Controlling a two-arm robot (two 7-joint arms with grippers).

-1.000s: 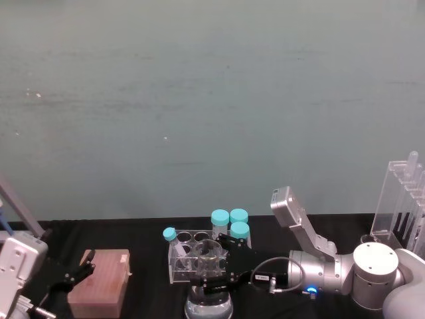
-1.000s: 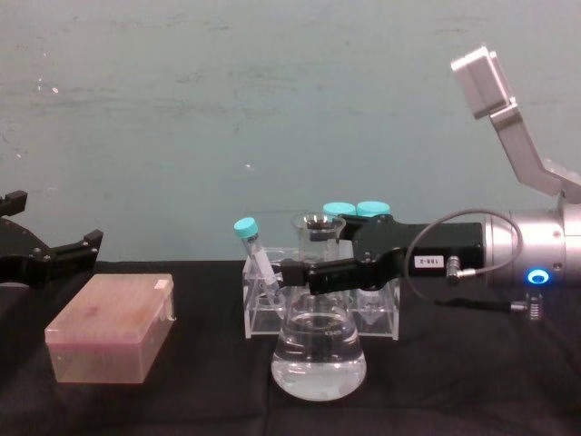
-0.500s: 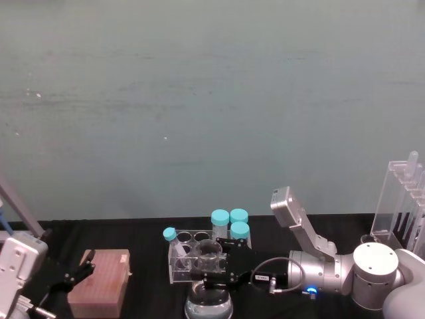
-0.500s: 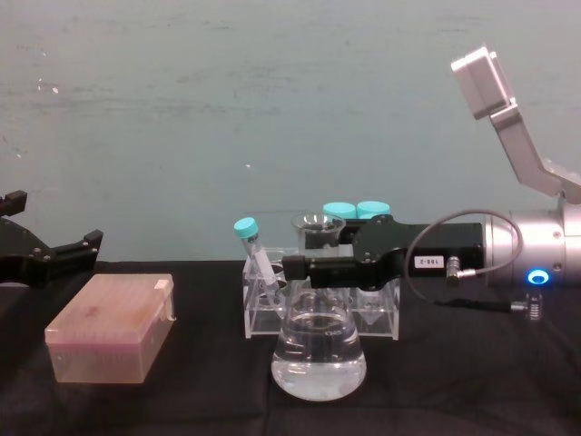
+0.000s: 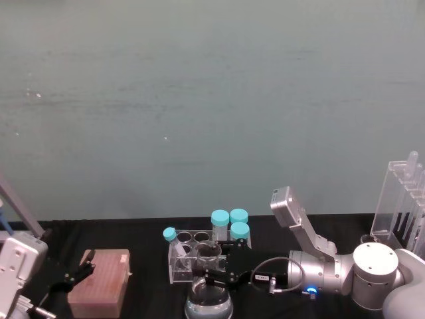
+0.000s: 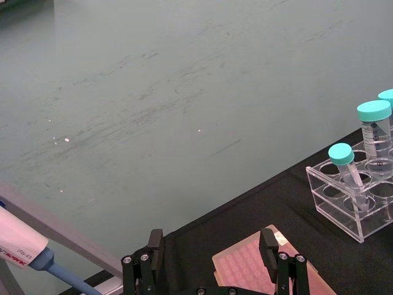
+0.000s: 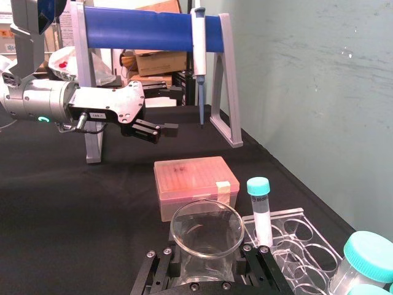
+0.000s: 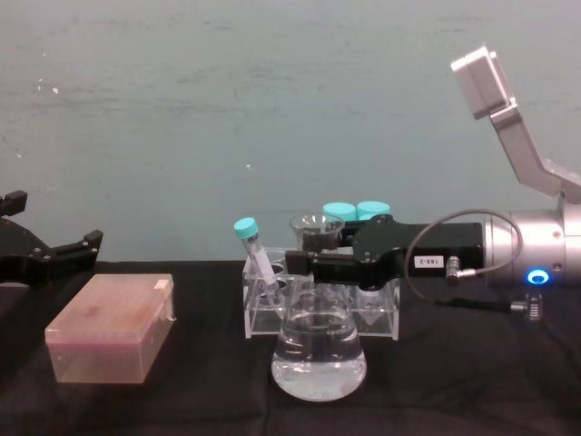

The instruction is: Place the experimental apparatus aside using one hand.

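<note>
A clear conical flask [image 8: 319, 350] holding some liquid stands on the black table, in front of a tube rack. My right gripper [image 8: 313, 266] reaches in from the right and is shut on the flask's neck, just under the rim [image 7: 206, 227]. In the head view the same gripper [image 5: 216, 276] sits over the flask [image 5: 208, 307]. Its fingers [image 7: 256, 261] flank the neck on both sides. A tall acrylic pipette rack [image 5: 402, 199] stands at the far right. My left gripper [image 8: 45, 254] hangs open at the left, above the table, also visible as the left gripper [image 6: 212, 258] over a pink box.
A clear tube rack [image 8: 263, 313] with teal-capped tubes [image 8: 340, 211] stands right behind the flask. A pink tip box [image 8: 111, 327] lies on the left. A blue-topped pipette stand [image 7: 147, 27] is at the far left. A teal wall backs the table.
The right gripper's fingers have closed from a spread stance onto the flask's neck. The flask stays on the table. The left arm has not moved.
</note>
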